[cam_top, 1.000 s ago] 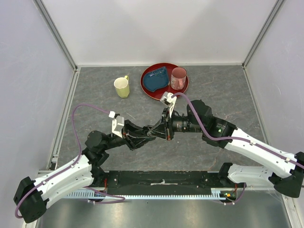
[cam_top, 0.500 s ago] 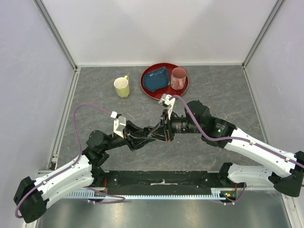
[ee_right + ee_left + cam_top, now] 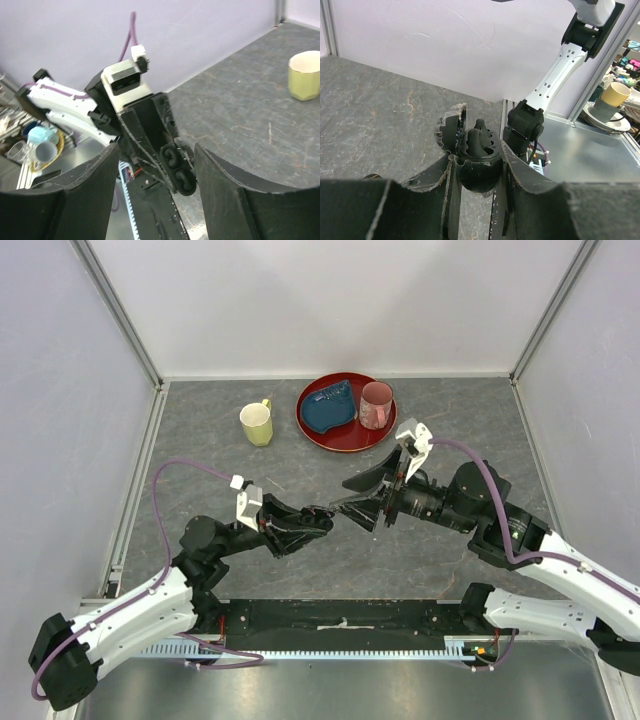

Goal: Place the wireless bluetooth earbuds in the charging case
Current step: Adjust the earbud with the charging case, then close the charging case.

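Note:
My left gripper (image 3: 318, 523) (image 3: 479, 167) is shut on the black oval charging case (image 3: 476, 172), held above the table's middle with its lid (image 3: 451, 131) swung open. An earbud (image 3: 479, 135) stands up out of the case in the left wrist view. The right wrist view looks into the case (image 3: 178, 170), where two black earbuds (image 3: 172, 156) (image 3: 184, 181) sit in its wells. My right gripper (image 3: 352, 502) (image 3: 156, 150) is open and empty, its fingers spread just right of the case without touching it.
A red plate (image 3: 340, 446) at the back carries a blue object (image 3: 328, 410) and a pink mug (image 3: 376, 405). A yellow-green mug (image 3: 257, 423) (image 3: 305, 75) stands left of the plate. Walls close in the left, right and back of the table.
My right gripper has opened and drawn back to the right, away from the case it was pressed against. The left gripper has kept the case still.

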Robot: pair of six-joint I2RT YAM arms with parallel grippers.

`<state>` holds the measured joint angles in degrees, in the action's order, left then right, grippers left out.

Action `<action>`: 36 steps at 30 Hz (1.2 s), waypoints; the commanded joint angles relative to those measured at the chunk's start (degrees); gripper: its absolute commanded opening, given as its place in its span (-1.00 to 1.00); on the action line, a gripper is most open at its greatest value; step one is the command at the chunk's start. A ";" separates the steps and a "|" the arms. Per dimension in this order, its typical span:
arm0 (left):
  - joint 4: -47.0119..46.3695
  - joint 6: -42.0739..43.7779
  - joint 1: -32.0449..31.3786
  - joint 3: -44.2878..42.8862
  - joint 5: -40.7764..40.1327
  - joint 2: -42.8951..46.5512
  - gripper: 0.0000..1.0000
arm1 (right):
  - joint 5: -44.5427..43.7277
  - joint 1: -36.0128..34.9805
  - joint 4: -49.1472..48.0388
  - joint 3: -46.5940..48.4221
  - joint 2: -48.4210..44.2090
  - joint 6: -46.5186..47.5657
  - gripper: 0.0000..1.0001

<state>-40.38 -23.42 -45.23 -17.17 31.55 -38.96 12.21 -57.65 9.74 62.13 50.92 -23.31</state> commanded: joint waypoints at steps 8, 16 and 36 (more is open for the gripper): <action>-2.34 1.71 -0.03 -1.11 0.35 0.64 -0.95 | -25.02 -0.01 7.57 -0.60 3.13 -6.91 0.50; -2.16 1.89 -0.03 -0.85 0.61 0.91 -0.95 | -21.97 0.08 9.16 0.10 7.70 -9.38 0.58; -3.21 1.62 -0.03 -0.67 1.06 0.29 -0.95 | -9.14 0.08 8.02 -1.48 12.28 -9.56 0.59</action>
<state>-40.34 -23.40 -45.23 -17.17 33.32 -39.18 -1.63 -57.36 18.55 61.47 62.76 -32.82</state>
